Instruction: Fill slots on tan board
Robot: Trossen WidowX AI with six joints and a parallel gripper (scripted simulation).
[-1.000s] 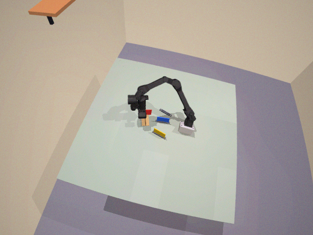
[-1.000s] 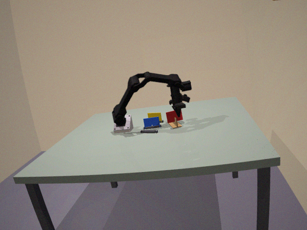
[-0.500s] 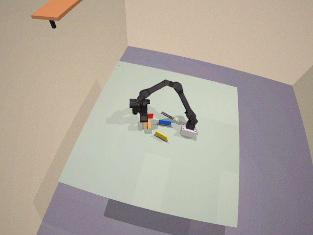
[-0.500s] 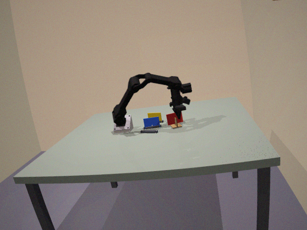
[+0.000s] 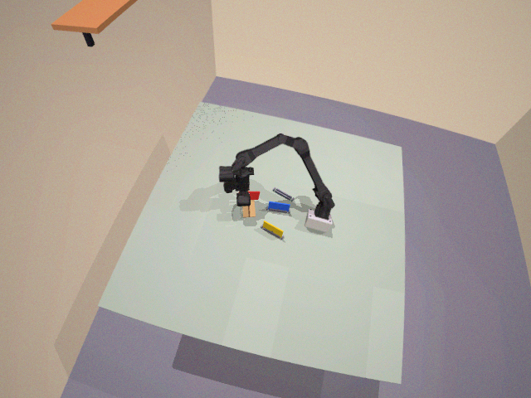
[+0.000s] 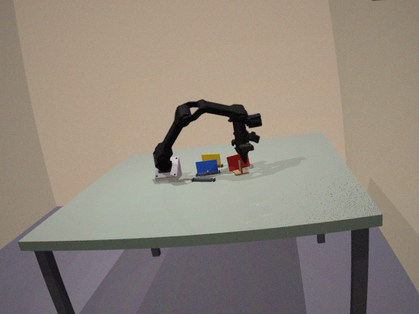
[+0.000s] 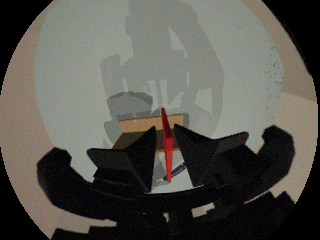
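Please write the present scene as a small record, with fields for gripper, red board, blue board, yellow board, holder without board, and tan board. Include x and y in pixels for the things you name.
gripper: open (image 5: 243, 206) (image 6: 245, 162) (image 7: 165, 129), fingers on both sides of the red board, gaps visible
red board: upright (image 5: 255, 196) (image 6: 233, 163) (image 7: 169, 150), at the tan board, crosswise to it
blue board: in its holder (image 5: 279, 206) (image 6: 207, 167)
yellow board: in its holder (image 5: 272, 229) (image 6: 211, 158)
holder without board: dark, on the table (image 5: 283, 194) (image 6: 203, 180)
tan board: standing (image 6: 240, 166); locking depth cannot be told

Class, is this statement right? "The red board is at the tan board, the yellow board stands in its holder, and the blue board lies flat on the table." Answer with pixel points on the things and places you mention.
The blue board (image 5: 279, 206) (image 6: 207, 167) isn't lying flat; the exterior view shows it upright in its holder. The rest holds.
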